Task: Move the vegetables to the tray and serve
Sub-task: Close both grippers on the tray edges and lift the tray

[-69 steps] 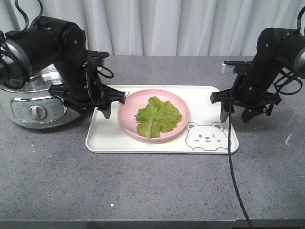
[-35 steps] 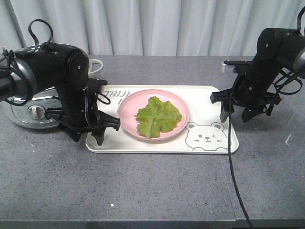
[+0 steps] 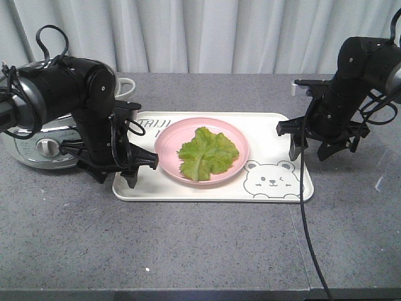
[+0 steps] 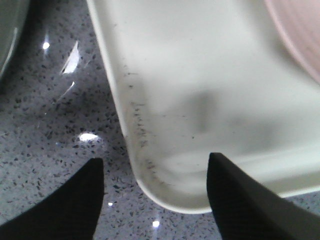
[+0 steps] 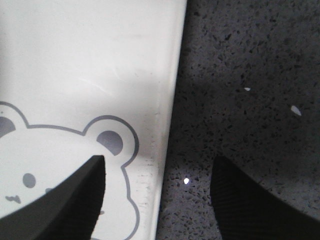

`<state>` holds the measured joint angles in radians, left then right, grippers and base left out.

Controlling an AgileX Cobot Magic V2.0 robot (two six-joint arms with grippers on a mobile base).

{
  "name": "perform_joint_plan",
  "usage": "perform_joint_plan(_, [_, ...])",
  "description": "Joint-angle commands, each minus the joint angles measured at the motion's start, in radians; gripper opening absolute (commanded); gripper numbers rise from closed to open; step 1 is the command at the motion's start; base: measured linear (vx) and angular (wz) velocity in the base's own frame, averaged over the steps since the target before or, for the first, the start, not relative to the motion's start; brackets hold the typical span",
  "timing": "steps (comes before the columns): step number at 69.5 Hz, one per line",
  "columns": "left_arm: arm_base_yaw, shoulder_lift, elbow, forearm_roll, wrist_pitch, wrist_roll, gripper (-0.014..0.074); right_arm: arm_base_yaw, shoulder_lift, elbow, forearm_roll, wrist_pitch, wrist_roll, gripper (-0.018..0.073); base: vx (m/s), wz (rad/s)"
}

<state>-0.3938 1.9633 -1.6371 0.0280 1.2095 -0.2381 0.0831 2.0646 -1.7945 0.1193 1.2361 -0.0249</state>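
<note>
Tabletop first: the grey speckled stone-look table (image 3: pixel 200 251) fills the scene, with a pale pleated curtain (image 3: pixel 219 31) along its far edge. Far left sits the rounded silver electric cooker (image 3: pixel 37 145), partly hidden by the left arm. Centre stage is the cream-white rectangular tray (image 3: pixel 266 128), flat on the table, its cartoon bear face (image 3: pixel 271 180) in the near right corner. On the tray's left half lies the round pink plate (image 3: pixel 168 150), and there's the crinkly green lettuce bunch (image 3: pixel 208 152) in the middle of that plate, pale rib pointing near.

Now the black left gripper (image 3: pixel 116 175): jaws spread wide, pointing down, straddling the tray's near left corner, one finger over the tray and one over the table, holding nothing. Across at the tray's right edge, the black right gripper (image 3: pixel 310 150) is likewise wide apart and empty, straddling the rim just beside the bear. Whether either one touches the tray, I can't tell.
</note>
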Motion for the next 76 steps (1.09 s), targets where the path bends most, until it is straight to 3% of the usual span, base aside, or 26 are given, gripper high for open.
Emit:
perform_joint_plan(1, [-0.001,-0.051,-0.019,0.003,-0.029,0.0,0.0444,-0.005,-0.039,-0.021,0.005,0.048,-0.005,0.0444,0.0,0.0])
perform_joint_plan(33, [-0.001,-0.015,-0.019,0.027,-0.03,-0.004,0.0444,-0.005,-0.009,-0.021,0.048,0.049,-0.007,0.0438,0.0,0.0])
perform_joint_plan(51, [-0.001,0.006,-0.019,0.027,-0.043,-0.004,0.0433,-0.005,-0.005,-0.021,0.05,0.049,-0.007,0.0363,0.0,0.0])
perform_joint_plan(60, [-0.001,0.006,-0.019,0.027,-0.049,0.002,0.0364,-0.005,-0.003,-0.021,0.055,0.049,-0.017,0.0255,0.0,0.0])
perform_joint_plan(76, [-0.001,0.006,-0.019,0.022,-0.049,0.013,0.0104,-0.005,-0.003,-0.021,0.055,0.049,-0.03,0.0035,0.0,0.0])
